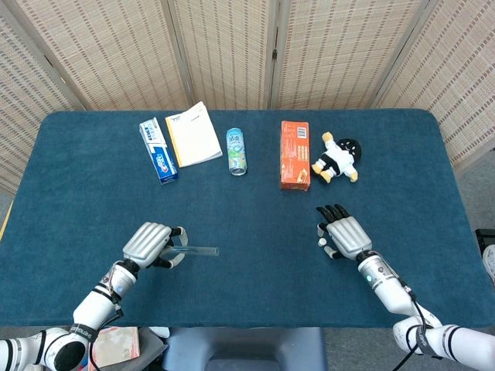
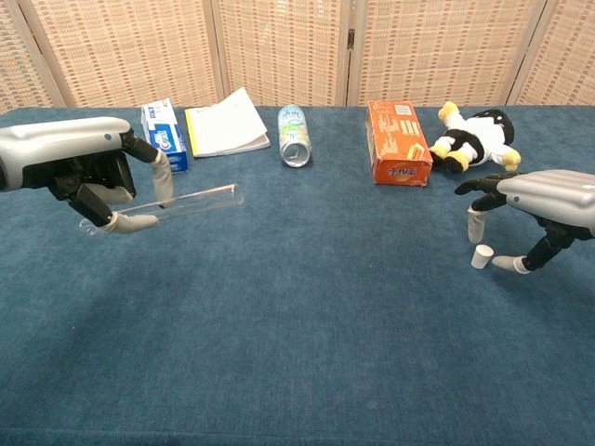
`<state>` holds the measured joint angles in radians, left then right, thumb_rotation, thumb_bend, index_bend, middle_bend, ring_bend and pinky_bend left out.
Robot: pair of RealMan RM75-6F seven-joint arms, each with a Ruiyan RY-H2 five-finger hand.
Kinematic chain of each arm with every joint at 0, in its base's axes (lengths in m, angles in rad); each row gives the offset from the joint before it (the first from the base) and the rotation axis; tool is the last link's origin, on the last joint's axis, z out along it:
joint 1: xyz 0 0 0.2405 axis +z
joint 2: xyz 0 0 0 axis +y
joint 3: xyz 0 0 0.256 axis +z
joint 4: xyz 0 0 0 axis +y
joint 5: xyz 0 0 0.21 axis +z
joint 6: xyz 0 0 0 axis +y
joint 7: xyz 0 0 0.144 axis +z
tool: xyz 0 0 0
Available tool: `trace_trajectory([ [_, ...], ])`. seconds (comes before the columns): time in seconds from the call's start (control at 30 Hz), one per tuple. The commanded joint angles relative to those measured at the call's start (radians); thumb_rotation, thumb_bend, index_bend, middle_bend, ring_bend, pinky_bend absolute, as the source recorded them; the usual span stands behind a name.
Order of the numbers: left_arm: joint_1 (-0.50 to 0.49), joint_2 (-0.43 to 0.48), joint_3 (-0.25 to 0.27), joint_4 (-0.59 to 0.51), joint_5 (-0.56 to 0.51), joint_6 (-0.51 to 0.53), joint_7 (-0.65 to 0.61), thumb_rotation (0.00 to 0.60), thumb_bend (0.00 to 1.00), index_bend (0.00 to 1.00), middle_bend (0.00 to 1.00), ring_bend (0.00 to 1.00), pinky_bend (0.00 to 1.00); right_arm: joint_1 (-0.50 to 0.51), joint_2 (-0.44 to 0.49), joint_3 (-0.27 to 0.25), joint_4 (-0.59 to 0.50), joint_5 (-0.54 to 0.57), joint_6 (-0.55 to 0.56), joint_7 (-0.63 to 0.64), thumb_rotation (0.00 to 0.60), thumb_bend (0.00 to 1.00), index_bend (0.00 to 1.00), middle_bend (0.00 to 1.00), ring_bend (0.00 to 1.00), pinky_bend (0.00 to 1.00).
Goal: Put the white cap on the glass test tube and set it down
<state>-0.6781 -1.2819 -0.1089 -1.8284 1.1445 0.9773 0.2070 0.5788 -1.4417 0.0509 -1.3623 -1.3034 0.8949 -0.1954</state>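
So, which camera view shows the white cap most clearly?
The chest view: the white cap stands on the table, clear of the right hand poised around it. In the head view the cap is a tiny dot at that hand's fingertips.

Your table [image 1: 247, 294] wears a dark blue cloth, and along its far side you have a toothpaste box [image 1: 158, 151], a white notepad [image 1: 193, 134], a can on its side [image 1: 237, 151], an orange carton [image 1: 295, 154] and a plush penguin [image 1: 338, 159]. Nearer you, to the right, the small white cap [image 1: 321, 242] stands on the cloth.
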Motion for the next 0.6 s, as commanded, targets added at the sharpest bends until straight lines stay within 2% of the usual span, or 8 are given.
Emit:
trace_trajectory([
  [0.03, -0.001, -0.001, 0.0, 0.003, -0.001, -0.003, -0.002, 0.6, 0.34, 0.58, 1.0, 1.0, 1.0, 0.002, -0.005, 0.001, 0.006, 0.003, -0.003, 0.0, 0.6, 0.31, 0.41, 0.07, 0.0, 0.02],
  [0.6, 0.0, -0.003, 0.0, 0.012, 0.003, -0.01, -0.013, 0.6, 0.34, 0.58, 1.0, 1.0, 1.0, 0.012, -0.012, 0.002, 0.006, 0.022, -0.02, -0.02, 0.6, 0.34, 0.45, 0.09, 0.0, 0.02],
])
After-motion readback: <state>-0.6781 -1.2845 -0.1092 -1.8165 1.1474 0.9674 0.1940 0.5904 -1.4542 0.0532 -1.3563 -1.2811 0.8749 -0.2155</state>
